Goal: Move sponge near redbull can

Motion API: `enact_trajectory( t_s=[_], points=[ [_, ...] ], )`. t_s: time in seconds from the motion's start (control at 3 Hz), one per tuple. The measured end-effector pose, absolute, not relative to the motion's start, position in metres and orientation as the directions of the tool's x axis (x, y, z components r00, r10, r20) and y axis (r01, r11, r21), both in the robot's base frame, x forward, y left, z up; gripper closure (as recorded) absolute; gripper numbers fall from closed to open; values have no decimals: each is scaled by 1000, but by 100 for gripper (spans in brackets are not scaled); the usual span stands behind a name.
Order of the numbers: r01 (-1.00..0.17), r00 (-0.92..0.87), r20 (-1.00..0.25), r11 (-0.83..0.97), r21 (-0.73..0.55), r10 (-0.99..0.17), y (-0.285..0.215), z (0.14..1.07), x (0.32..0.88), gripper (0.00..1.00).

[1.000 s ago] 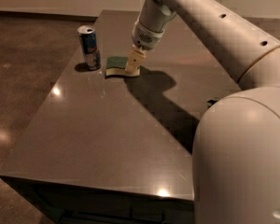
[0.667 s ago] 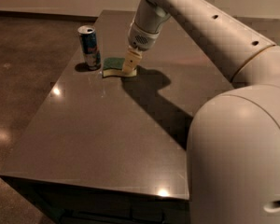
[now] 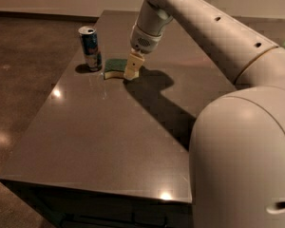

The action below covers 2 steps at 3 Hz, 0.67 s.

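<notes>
The sponge (image 3: 114,67), dark green on top with a pale yellow base, lies low on the dark table (image 3: 109,146) just right of the redbull can (image 3: 90,47). The can is slim, blue and silver, and stands upright near the table's far left edge. A small gap separates the sponge from the can. My gripper (image 3: 132,70) comes down from above on the sponge's right end and is shut on it. The sponge's right end is hidden behind the fingers (image 3: 133,65).
My white arm (image 3: 204,37) crosses the table's far right and casts a shadow right of the sponge. My robot body (image 3: 242,165) fills the right foreground. The table's left edge (image 3: 38,122) drops to a brown floor.
My gripper has shifted a little to the left with the sponge, bringing it closer to the can. The can has not moved.
</notes>
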State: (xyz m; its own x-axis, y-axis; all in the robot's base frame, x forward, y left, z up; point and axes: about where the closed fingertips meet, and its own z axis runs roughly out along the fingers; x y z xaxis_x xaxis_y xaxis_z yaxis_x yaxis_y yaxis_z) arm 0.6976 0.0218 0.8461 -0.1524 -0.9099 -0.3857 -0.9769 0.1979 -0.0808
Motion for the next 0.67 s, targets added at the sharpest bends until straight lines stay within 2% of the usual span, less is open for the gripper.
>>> enact_trajectory(
  t_s=[0.33,0.67],
  points=[
    [-977,-152,-385,197,-79,-910,23,844,698,0],
    [-977,-152,-385,197,-79,-910,23,844,698,0]
  ],
)
